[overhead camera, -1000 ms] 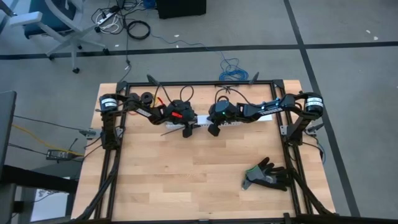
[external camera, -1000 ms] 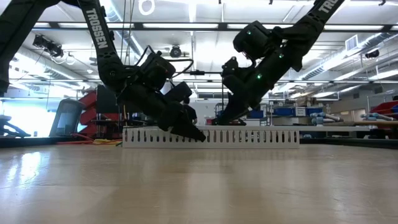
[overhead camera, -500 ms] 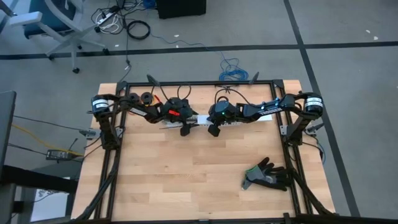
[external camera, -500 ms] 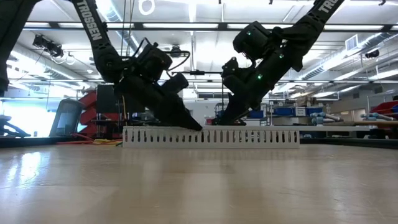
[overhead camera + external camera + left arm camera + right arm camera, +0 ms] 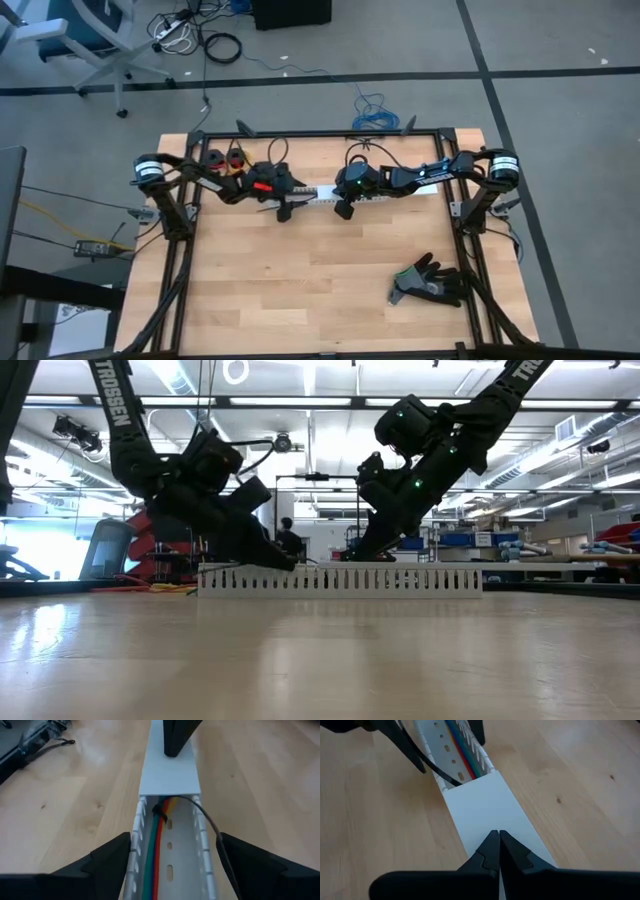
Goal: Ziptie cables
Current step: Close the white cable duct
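A white slotted duct (image 5: 322, 192) lies along the far half of the table. Its open stretch holds the cables (image 5: 159, 845), green-blue, red and orange-yellow, lying lengthwise on its floor. The black ziptie (image 5: 158, 812) loops around them, and its tail (image 5: 207, 820) curves out over the duct wall. A white cover (image 5: 170, 775) closes the duct beyond the loop. My left gripper (image 5: 175, 840) is open, with one finger on either side of the open duct, touching nothing. My right gripper (image 5: 498, 834) is shut, its tips on the cover. My right gripper presses its shut fingertips (image 5: 492, 845) down on the cover's flat top (image 5: 485, 815), a short way back from the end that borders the open stretch. It comes slanting down from the table's right, along the duct. The cover lies flat on the duct.
A black glove (image 5: 428, 282) lies near the table's front right. Small black spools (image 5: 225, 158) sit at the far left, by the black frame rail (image 5: 320, 135). Bare wood stretches in front of the duct. A blue coil (image 5: 370, 110) lies on the floor beyond the table.
My left gripper has drawn back along the duct toward the table's left edge, away from my right gripper, uncovering more of the open stretch. The duct, the cables and the cover have stayed where they were.
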